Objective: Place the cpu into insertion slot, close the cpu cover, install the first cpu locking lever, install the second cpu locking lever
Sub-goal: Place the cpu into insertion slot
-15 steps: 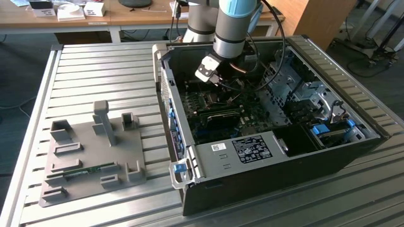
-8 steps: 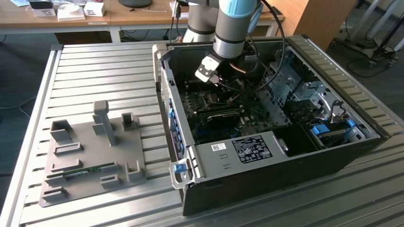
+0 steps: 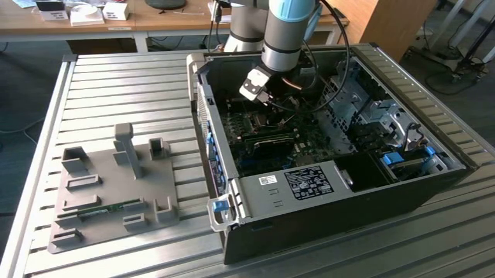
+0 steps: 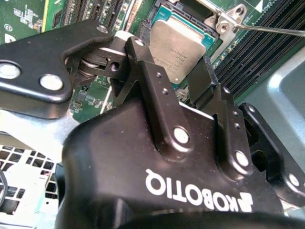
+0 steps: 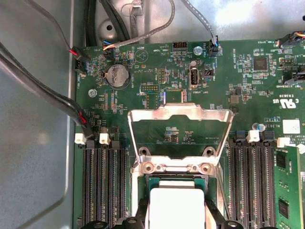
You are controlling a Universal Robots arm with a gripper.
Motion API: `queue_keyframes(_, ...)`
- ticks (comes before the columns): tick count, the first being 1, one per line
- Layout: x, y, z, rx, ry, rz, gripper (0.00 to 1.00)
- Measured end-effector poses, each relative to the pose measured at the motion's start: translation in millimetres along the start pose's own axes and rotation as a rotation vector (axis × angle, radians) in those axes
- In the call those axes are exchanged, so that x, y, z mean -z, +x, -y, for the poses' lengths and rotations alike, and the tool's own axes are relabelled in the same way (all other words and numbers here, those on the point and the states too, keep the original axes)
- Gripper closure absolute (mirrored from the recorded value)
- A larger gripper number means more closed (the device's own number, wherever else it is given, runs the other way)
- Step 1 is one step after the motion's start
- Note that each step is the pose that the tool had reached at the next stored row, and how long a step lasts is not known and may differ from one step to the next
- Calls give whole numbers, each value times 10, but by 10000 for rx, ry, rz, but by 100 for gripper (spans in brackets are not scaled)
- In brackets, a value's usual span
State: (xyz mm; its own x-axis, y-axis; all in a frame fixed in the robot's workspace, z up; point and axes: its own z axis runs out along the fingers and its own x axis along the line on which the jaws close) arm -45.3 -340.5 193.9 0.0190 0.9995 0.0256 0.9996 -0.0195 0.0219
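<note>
light: bright, even room light from overhead | exterior view: pale table [image 3: 116, 87] slats bright, computer case [image 3: 348, 208] interior shadowed | first wrist view: cpu [image 5: 174, 210] top blown out white, cpu cover [image 5: 181, 114] glinting | second wrist view: gripper [image 4: 169, 56] body glossy black with small highlights, washed-out white patch beside it

The silvery square cpu [image 5: 174, 207] lies flat at the dark insertion slot [image 5: 141, 187]. The thin metal cpu cover [image 5: 181, 112] stands swung open from its hinge beside them.
</note>
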Motion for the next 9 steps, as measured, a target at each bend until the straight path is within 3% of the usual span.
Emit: queue_keyframes(9,-11,0,0,0,0,0,46)
